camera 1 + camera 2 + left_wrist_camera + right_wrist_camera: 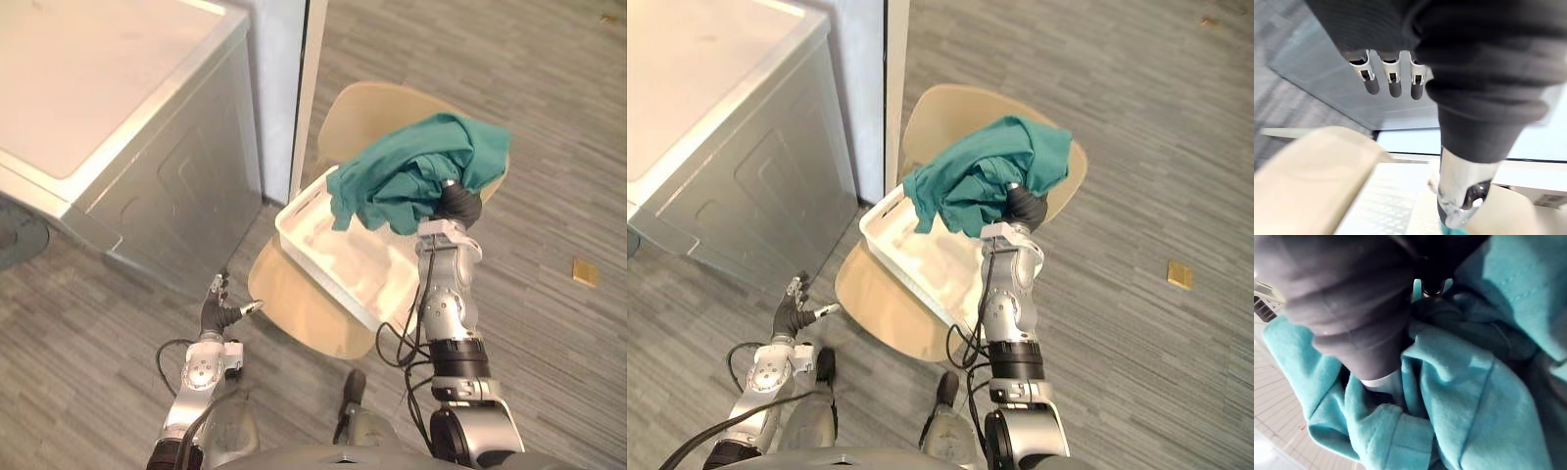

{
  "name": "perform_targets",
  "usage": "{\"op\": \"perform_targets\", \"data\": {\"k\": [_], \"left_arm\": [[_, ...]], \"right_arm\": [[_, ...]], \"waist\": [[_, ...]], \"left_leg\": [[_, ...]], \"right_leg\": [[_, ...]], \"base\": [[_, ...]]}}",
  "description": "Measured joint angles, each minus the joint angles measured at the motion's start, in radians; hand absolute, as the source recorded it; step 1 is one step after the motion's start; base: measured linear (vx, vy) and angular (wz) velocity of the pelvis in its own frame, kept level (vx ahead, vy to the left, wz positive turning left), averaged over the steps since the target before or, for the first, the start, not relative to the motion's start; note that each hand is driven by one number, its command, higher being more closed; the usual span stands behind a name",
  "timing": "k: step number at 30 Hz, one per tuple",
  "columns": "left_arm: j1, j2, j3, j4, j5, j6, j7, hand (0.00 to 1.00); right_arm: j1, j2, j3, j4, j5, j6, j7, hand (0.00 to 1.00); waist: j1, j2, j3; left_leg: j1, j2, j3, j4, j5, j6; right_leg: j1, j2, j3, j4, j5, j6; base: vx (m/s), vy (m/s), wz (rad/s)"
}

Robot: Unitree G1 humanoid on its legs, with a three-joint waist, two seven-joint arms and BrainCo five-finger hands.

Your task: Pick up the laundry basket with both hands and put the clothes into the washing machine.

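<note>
A white laundry basket (345, 262) rests on a beige chair (304, 311). A teal garment (416, 166) hangs bunched above the basket's far end, lifted off it. My right hand (458, 206) is buried in the garment from below, and in the right wrist view its thumb (1382, 381) presses into the teal folds (1459, 396). My left hand (217, 313) hovers low beside the chair's near left edge, apart from the basket, with its fingers (1395, 81) straight and nothing in them. The silver washing machine (118, 117) stands at the upper left with its round front door open.
A white upright panel (279, 88) stands between the machine and the chair. Grey wood-look floor surrounds the chair. A small tan piece (585, 272) lies on the floor at the right.
</note>
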Motion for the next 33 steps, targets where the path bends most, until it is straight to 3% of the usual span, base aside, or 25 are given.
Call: {"op": "perform_targets", "data": {"k": [11,23,33], "left_arm": [[-0.122,0.005,-0.095,-0.124,0.016,-0.013,-0.018,0.00],[-0.314,0.045,-0.164,-0.120,0.035,-0.025,-0.021,0.00],[-0.491,0.044,-0.289,-0.064,0.046,-0.029,-0.024,0.00]], "right_arm": [[0.147,-0.069,0.065,-0.165,0.031,0.030,0.086,1.00],[0.286,-0.094,0.129,-0.280,0.079,0.097,0.164,1.00],[0.339,-0.108,0.194,-0.313,0.081,0.125,0.204,1.00]], "waist": [[-0.052,0.046,-0.152],[-0.102,0.056,-0.205],[-0.116,0.062,-0.240]], "left_leg": [[0.069,0.007,0.053,0.000,-0.018,-0.008],[0.105,0.021,0.107,0.000,-0.021,-0.010],[0.123,0.021,0.114,-0.001,-0.029,-0.015]], "right_leg": [[0.034,0.004,0.044,-0.006,-0.011,-0.006],[0.034,0.021,0.102,-0.027,0.015,-0.010],[0.045,0.023,0.115,-0.031,0.016,-0.010]], "base": [[-0.02,0.003,-0.12],[-0.01,-0.006,-0.14],[0.00,-0.002,-0.04]]}}
